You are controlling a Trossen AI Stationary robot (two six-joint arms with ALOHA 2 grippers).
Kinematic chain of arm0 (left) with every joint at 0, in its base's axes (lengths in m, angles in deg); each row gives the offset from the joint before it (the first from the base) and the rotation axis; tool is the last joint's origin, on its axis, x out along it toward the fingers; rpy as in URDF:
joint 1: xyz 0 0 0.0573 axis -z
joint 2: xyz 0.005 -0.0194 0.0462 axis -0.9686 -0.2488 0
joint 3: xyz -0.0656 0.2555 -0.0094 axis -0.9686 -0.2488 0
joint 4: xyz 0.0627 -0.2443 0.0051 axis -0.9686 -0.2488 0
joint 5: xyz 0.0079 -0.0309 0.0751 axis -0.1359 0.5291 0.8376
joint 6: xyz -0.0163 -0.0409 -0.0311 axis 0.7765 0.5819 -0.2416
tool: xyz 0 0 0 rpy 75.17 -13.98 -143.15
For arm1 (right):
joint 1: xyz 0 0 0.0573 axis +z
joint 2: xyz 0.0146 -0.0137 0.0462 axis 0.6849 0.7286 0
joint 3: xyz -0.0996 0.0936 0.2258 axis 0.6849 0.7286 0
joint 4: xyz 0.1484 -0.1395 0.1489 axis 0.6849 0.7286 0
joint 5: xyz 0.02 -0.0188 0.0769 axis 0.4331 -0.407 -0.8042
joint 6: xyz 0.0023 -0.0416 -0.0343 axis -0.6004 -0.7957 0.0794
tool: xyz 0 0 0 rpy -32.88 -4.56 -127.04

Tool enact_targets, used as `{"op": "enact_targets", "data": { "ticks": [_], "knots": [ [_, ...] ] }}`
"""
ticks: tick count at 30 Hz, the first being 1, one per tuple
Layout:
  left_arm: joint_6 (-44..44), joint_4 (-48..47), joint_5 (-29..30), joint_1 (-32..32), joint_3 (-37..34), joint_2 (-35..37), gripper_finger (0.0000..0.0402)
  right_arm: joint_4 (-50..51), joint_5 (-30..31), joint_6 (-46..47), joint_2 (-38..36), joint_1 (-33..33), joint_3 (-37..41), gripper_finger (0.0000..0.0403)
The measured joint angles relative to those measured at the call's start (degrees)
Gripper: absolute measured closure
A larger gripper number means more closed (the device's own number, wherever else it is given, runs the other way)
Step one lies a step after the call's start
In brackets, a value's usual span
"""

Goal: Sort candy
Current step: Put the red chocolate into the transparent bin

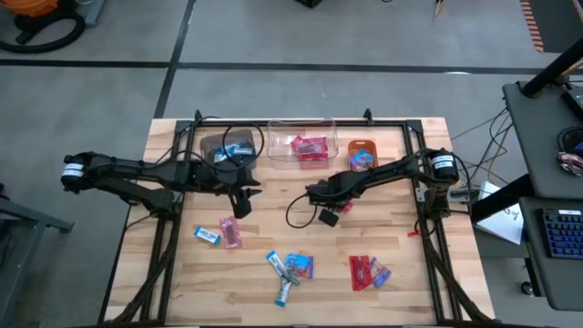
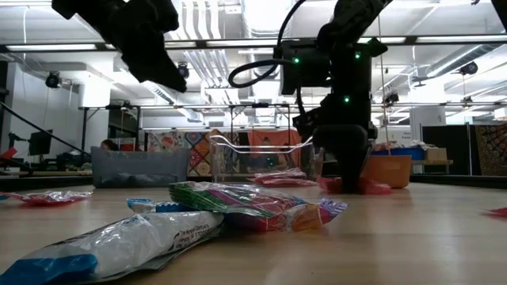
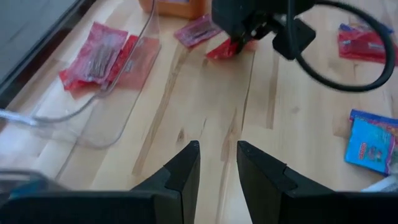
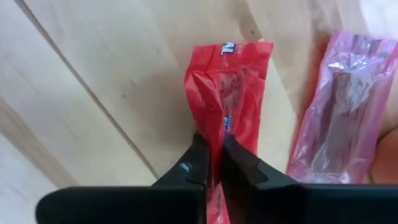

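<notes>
Right end effector (image 4: pixel 210 149) pinched shut on a red candy (image 4: pixel 227 93) lying on the table (image 1: pixel 401 228), just in front of the clear bin (image 1: pixel 278 150).

Pick step of the sort in hand, by the look of it: next a lift and a short carry, probably to the clear bin already holding red wrappers. Pink candy (image 4: pixel 348 106) just beside the gripped one. Left end effector (image 3: pixel 217 165) part-open, empty, hanging near the clear bin's front corner. More candy scattered well apart from that bin.

This is a robotics lab or workshop. A wooden table (image 1: pixel 301 228) with a black frame stands on a bare grey concrete floor (image 1: pixel 273 32). Exposed ceiling ducts (image 2: pixel 214 59) hang overhead. A side desk with a keyboard (image 1: pixel 560 232) and loose cables (image 1: pixel 496 137) stands alongside.
</notes>
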Motion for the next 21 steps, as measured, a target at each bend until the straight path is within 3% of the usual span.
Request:
{"op": "enact_targets", "data": {
  "ticks": [16, 21],
  "knots": [
    [-0.38, 2.5, -0.04, 0.13, -0.91, -0.59, 0.0311, -1.47, 0.3, -4.39, -8.39, 1.32, -1.07, 0.0389],
    [1.02, 8.35, -0.15, 0.77, -4.15, -0.59, 0.0311, -4.8, 0.34, -9.22, -10.53, 1.65, -1.19, 0.039]
  ]
}}
